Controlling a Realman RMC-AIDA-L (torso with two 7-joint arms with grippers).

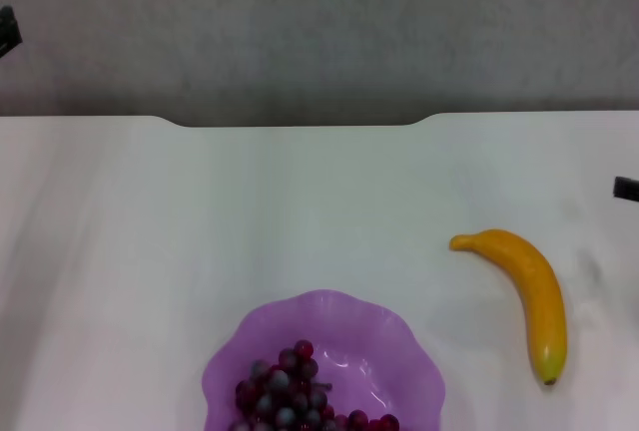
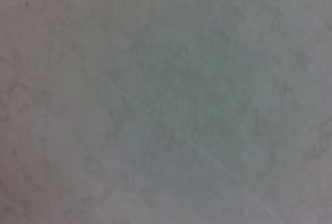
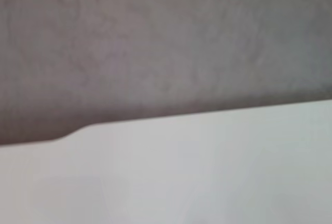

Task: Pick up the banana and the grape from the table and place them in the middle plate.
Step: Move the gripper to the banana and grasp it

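The banana (image 1: pixel 527 291) lies on the white table (image 1: pixel 300 212) at the right, greenish tip toward the near edge. The bunch of grapes (image 1: pixel 295 391) lies inside the light purple scalloped plate (image 1: pixel 389 351) at the near middle; the frame's lower edge cuts off both. A dark part of my left arm (image 1: pixel 6 30) shows at the far left edge, off the table. A dark part of my right arm (image 1: pixel 626 189) shows at the right edge, beyond the banana. Neither arm touches anything. The left wrist view shows only a grey surface.
The table's far edge has a shallow notch (image 1: pixel 300 124), with grey floor (image 1: pixel 319 32) beyond. The right wrist view shows that table edge (image 3: pixel 207 114) and the floor (image 3: pixel 155 42). Only one plate is in view.
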